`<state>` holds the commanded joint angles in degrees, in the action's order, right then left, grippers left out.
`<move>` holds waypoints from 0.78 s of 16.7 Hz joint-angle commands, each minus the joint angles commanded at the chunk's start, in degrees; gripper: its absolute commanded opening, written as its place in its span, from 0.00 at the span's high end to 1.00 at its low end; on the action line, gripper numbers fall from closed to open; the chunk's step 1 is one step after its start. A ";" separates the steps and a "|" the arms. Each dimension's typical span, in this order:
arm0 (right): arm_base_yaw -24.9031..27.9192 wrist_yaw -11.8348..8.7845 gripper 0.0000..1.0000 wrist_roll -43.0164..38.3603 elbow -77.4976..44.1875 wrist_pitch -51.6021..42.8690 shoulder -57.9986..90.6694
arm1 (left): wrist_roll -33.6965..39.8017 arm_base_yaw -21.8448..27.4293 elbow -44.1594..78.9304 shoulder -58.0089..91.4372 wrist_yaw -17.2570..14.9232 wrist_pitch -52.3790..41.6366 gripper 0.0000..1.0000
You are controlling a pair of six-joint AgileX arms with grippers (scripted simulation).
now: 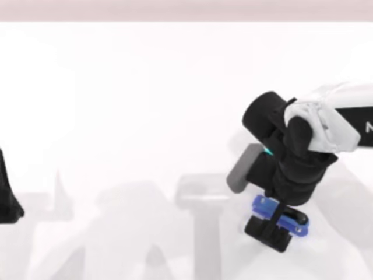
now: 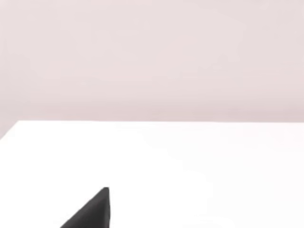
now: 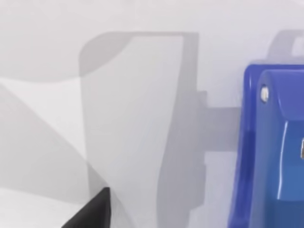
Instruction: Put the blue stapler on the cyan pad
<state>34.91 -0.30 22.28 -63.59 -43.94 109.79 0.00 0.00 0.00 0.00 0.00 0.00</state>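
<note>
While the blue stapler (image 1: 280, 217) lies low on the right half of the white table (image 1: 145, 116) in the top view, the right gripper (image 1: 274, 224) sits right over its middle, with one dark finger (image 1: 269, 230) crossing the blue body and blue ends showing on both sides. Whether the jaws are clenched on the stapler or merely straddling it I cannot tell. From the right wrist view, the stapler's glossy blue body (image 3: 273, 152) with a small silver rivet fills one side of the picture, resting on the table among grey shadows, and a black fingertip (image 3: 92, 211) shows at the edge. A bit of the cyan pad can be made out behind the right gripper in the top view. My left gripper (image 1: 9, 198) is parked at the far left edge of the top view, well apart from the stapler; its wrist view shows only bare table (image 2: 190, 171) and a dark fingertip (image 2: 92, 211).
</note>
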 joint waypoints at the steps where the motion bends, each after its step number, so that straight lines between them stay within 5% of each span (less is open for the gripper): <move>1: 0.00 0.00 0.15 0.00 0.00 0.00 0.00 | 0.00 0.00 0.00 0.00 0.00 0.00 0.00; 12: 0.00 0.00 0.98 0.00 0.00 0.00 0.00 | 0.00 0.00 0.00 0.00 0.00 0.00 0.00; 13: 0.00 0.00 1.00 0.00 0.00 0.00 0.00 | 0.00 0.00 0.00 0.00 0.00 0.00 0.00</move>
<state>34.91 -0.30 22.28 -63.59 -43.94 109.79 0.00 0.00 0.00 0.00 0.00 0.00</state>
